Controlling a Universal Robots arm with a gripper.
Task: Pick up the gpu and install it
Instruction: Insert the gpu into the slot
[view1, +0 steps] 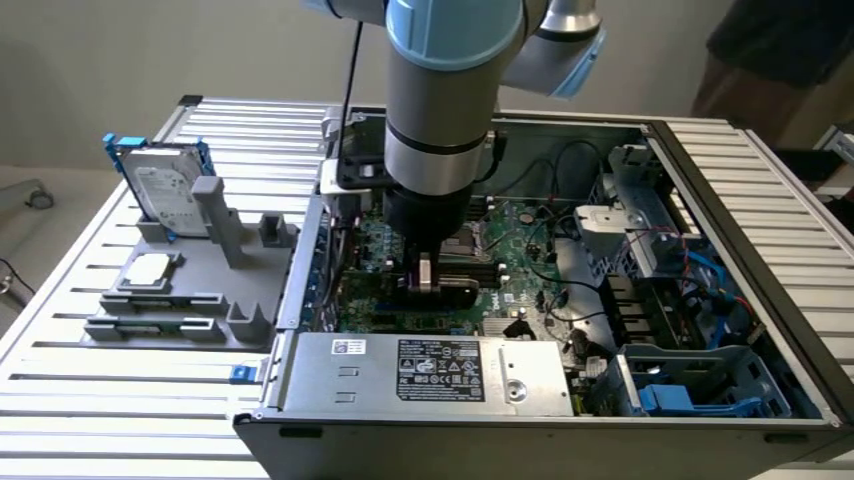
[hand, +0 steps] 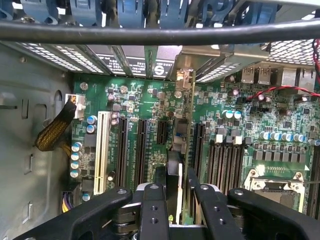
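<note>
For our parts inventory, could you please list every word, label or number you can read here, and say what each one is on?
Nothing reads legibly.
Black label on the silver power supply box: too small.
Label on the blue-framed silver hard drive: blurred.
White print on the green motherboard: too small.

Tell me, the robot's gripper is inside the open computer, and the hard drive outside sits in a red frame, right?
Not quite. The frame around the hard drive is blue, not red; the exterior view shows it standing in the grey holder. The gripper is indeed inside the open computer.
</note>
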